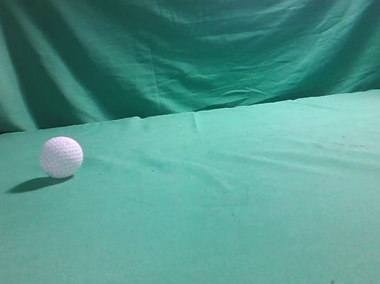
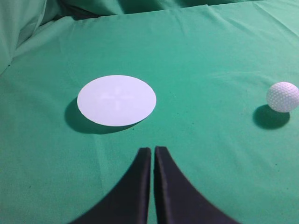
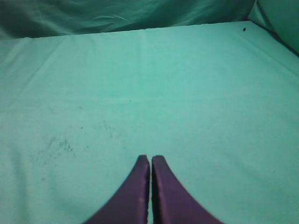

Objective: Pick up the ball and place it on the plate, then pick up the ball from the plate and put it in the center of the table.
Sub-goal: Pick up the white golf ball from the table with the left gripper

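Item: ball — white, dimpled, resting on the table toward the left in the exterior view; from my left wrist camera it sits off to the right, well apart from the plate. Plate: pale flat disc, nothing on it.

Left gripper: jaws pressed together, holding nothing. Right gripper: likewise closed and empty, over bare cloth.

Handling, as I judge it: light, hard, smooth enough to squirt out or roll off the cloth. I would open wide and pinch across its widest part — centred, not high.
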Controlling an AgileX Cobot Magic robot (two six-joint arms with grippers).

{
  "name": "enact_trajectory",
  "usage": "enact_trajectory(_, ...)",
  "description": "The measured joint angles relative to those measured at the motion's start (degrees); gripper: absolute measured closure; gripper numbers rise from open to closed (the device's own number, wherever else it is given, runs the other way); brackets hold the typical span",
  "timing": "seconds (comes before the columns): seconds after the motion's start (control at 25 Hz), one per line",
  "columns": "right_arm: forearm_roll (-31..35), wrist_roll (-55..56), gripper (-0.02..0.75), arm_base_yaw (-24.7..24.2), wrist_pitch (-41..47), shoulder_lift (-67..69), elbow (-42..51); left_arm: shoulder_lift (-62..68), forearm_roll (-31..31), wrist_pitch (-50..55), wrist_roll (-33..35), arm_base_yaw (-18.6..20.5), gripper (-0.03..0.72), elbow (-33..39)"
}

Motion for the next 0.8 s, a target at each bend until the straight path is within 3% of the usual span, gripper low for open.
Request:
enact_trajectory(0.44, 0.0, 0.0, 0.738, 0.0, 0.0, 0.0, 0.0, 0.0, -0.2, -1.0, 0.0, 0.0, 0.688, 0.0)
enact_trajectory(0.64, 0.0, 0.0, 0.738, 0.0, 0.0, 0.0, 0.0, 0.0, -10.8, -18.0, -1.5, 0.0, 0.688, 0.0)
enact_trajectory(0.8, 0.0, 0.0, 0.738, 0.0, 0.0, 0.0, 0.0, 0.0, -12.4, -26.2, -1.7, 0.0, 0.688, 0.0)
